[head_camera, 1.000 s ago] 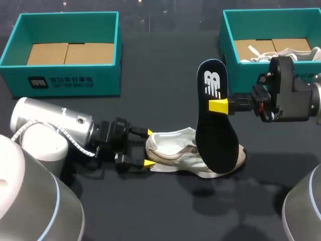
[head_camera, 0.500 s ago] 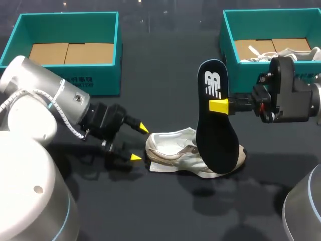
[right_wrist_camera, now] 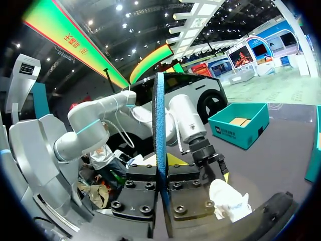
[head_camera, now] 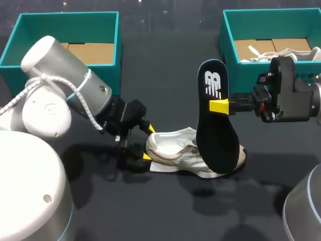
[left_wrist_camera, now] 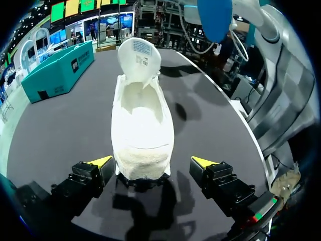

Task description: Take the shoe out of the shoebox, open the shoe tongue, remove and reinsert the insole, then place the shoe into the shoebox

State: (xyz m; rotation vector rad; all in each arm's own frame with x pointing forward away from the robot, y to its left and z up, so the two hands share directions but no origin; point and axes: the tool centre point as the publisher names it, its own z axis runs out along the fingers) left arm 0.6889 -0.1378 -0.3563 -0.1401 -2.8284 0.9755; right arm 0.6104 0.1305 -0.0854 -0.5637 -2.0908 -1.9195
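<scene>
While right fingers point(head_camera: 218, 106) clamp the upright insole point(head_camera: 214, 138), left fingers point(left_wrist_camera: 100, 161) flank the shoe point(left_wrist_camera: 142, 125), apart.

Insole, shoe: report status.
Right gripper shut on insole, upright near shoe. Left gripper open, fingers flanking heel. Shoe on table, tongue open, nothing blocking.

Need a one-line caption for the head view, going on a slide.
Right gripper holds the black insole over the white shoe; open left gripper straddles the heel.
</scene>
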